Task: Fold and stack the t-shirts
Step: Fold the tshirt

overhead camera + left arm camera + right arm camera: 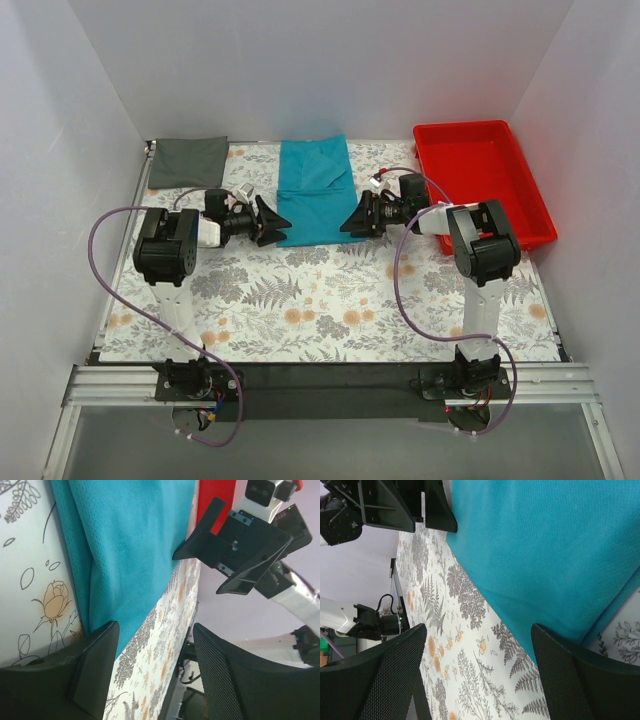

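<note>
The teal shirt (315, 190) lay flat on the worktop (330, 300) beside the red tray (480, 180), the grey shirt (190, 160) farther from it. The left claw (275, 222) and right claw (350, 222) gaped apart, holding nothing.

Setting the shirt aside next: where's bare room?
Bare: near half of the tablecloth, between the arms; the strip between grey shirt and teal shirt; the red tray. Crowded: teal shirt's near corners, at left gripper and right gripper.
</note>
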Tool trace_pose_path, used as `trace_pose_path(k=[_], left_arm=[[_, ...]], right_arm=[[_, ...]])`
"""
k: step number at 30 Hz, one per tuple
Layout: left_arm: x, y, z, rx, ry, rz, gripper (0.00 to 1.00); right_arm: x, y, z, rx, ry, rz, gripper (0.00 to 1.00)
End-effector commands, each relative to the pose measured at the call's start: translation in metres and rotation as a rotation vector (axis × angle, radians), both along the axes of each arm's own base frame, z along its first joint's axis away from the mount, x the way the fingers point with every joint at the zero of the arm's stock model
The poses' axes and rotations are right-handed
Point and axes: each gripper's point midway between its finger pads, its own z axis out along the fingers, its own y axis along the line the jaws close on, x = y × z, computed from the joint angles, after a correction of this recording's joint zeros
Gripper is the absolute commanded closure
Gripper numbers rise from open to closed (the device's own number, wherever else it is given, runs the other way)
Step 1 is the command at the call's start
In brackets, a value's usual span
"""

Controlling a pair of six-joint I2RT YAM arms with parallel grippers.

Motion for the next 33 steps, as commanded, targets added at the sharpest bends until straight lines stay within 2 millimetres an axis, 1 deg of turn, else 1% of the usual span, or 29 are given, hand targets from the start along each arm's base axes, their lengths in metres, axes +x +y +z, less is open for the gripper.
trace_pose_path(k=[1, 2, 3, 4, 5, 6, 7, 8, 9, 10, 11, 12, 13, 14, 15, 16, 18, 19, 20, 21, 22, 25, 29, 32, 33], left_arm=[[0.007, 0.006, 0.036, 0.036, -0.157, -0.044, 0.41], [0.007, 0.006, 0.057, 0.042, -0.253, -0.075, 0.43], [0.006, 0.006, 0.064, 0.055, -0.290, -0.091, 0.44], [0.005, 0.007, 0.071, 0.072, -0.334, -0.105, 0.44], [0.010, 0.009, 0.086, 0.116, -0.472, -0.140, 0.46], [0.005, 0.011, 0.084, 0.144, -0.460, -0.158, 0.47], [0.006, 0.013, 0.084, 0.176, -0.488, -0.169, 0.50], [0.010, 0.017, 0.082, 0.242, -0.600, -0.208, 0.56], [0.007, 0.020, 0.079, 0.294, -0.592, -0.221, 0.59], [0.007, 0.023, 0.075, 0.343, -0.639, -0.245, 0.62], [0.005, 0.022, 0.073, 0.384, -0.679, -0.271, 0.64], [0.002, 0.026, 0.066, 0.453, -0.759, -0.316, 0.66], [0.004, 0.030, 0.062, 0.515, -0.793, -0.328, 0.67], [0.002, 0.028, 0.058, 0.552, -0.831, -0.355, 0.67], [-0.001, 0.031, 0.051, 0.599, -0.901, -0.401, 0.67], [0.000, 0.032, 0.051, 0.641, -0.941, -0.417, 0.67], [-0.006, 0.028, 0.044, 0.678, -1.011, -0.477, 0.67], [-0.010, 0.028, 0.037, 0.707, -1.065, -0.526, 0.67], [-0.012, 0.025, 0.033, 0.731, -1.084, -0.551, 0.67], [-0.010, 0.024, 0.030, 0.752, -1.122, -0.568, 0.67], [-0.013, 0.023, 0.022, 0.767, -1.146, -0.591, 0.67], [-0.011, 0.017, 0.014, 0.805, -1.199, -0.628, 0.67], [-0.010, 0.009, 0.004, 0.822, -1.221, -0.663, 0.66], [-0.009, 0.007, -0.003, 0.826, -1.229, -0.681, 0.65], [-0.010, 0.007, -0.006, 0.830, -1.227, -0.688, 0.65]], right_arm=[[0.001, -0.002, 0.031, -0.006, -0.098, 0.033, 0.10], [-0.001, -0.001, 0.040, 0.003, -0.122, 0.052, 0.11], [-0.005, -0.003, 0.050, -0.001, -0.144, 0.066, 0.13], [-0.003, -0.003, 0.056, -0.019, -0.212, 0.092, 0.14], [-0.003, -0.006, 0.058, -0.043, -0.246, 0.104, 0.15], [-0.002, -0.008, 0.064, -0.063, -0.286, 0.116, 0.18], [-0.005, -0.011, 0.066, -0.099, -0.269, 0.129, 0.21], [0.001, -0.017, 0.061, -0.162, -0.364, 0.152, 0.23], [0.003, -0.019, 0.060, -0.204, -0.408, 0.177, 0.28], [0.004, -0.023, 0.060, -0.259, -0.440, 0.204, 0.30], [0.014, -0.031, 0.051, -0.357, -0.546, 0.235, 0.32], [0.017, -0.033, 0.046, -0.408, -0.599, 0.265, 0.34], [0.020, -0.036, 0.043, -0.453, -0.644, 0.285, 0.35], [0.028, -0.043, 0.038, -0.529, -0.714, 0.312, 0.36], [0.028, -0.040, 0.037, -0.552, -0.748, 0.340, 0.38], [0.029, -0.039, 0.036, -0.570, -0.778, 0.361, 0.38], [0.025, -0.030, 0.033, -0.611, -0.869, 0.439, 0.41], [0.023, -0.027, 0.030, -0.625, -0.897, 0.469, 0.42], [0.022, -0.025, 0.027, -0.647, -0.920, 0.493, 0.44], [0.016, -0.017, 0.021, -0.647, -0.948, 0.541, 0.46], [0.013, -0.015, 0.018, -0.650, -0.955, 0.557, 0.48], [0.004, -0.007, 0.008, -0.649, -0.964, 0.607, 0.50], [0.000, -0.007, -0.003, -0.671, -0.968, 0.642, 0.51], [-0.001, -0.013, -0.021, -0.695, -0.947, 0.669, 0.51], [-0.001, -0.012, -0.023, -0.697, -0.949, 0.676, 0.51]])
